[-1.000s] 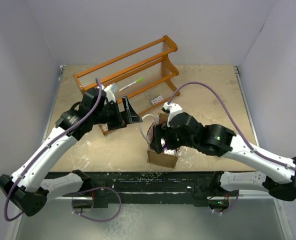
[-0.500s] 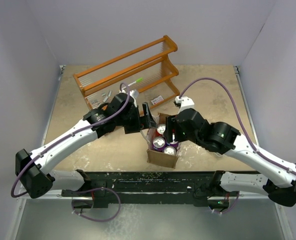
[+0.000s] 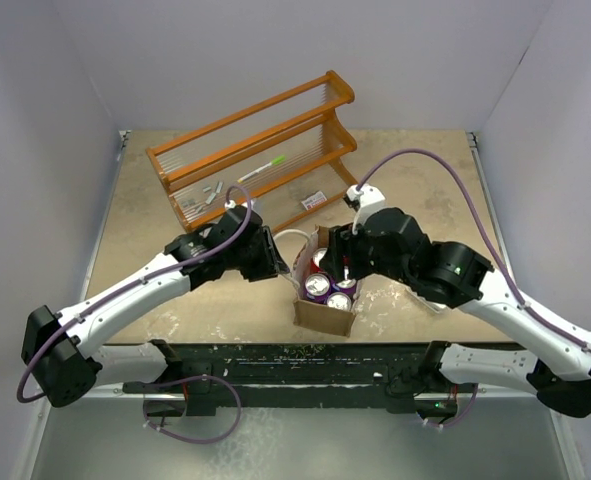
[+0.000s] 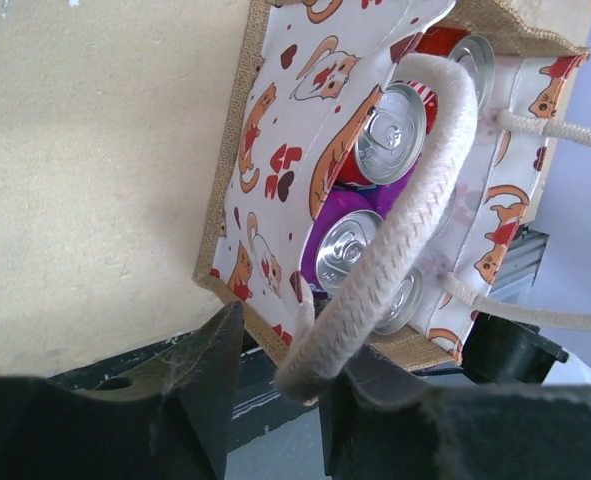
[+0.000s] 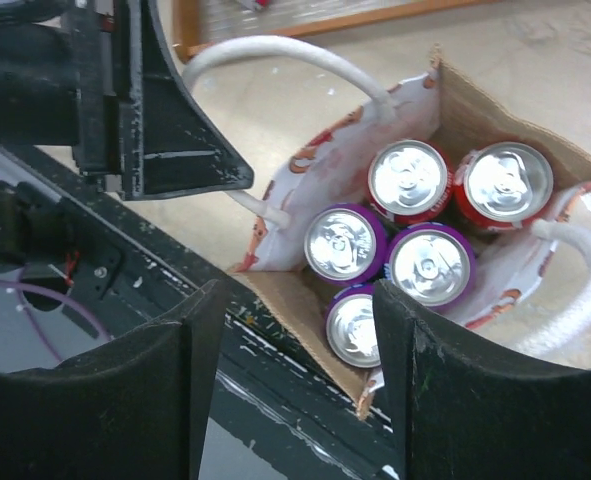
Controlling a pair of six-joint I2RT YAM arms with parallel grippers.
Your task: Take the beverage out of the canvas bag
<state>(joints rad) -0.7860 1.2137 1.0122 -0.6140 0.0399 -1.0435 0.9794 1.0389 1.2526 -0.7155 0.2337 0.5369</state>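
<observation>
The canvas bag [image 3: 325, 285] stands at the table's 6 o'clock edge, five cans [image 5: 420, 222] upright inside. The left gripper [image 4: 275, 400] is closing on the white handle [image 4: 395, 250] at the bag's 9 o'clock side, presumably so the mouth is held wide. The right gripper [image 5: 295, 390] hovers above, jaws apart, nothing held, judged ready for descent.

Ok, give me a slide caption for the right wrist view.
Right gripper hovers open above five cans packed upright in the canvas bag; left gripper at its handle.

Top view high, behind arms — both wrist views close, sharing canvas bag [image 5: 475, 110] interior.
</observation>
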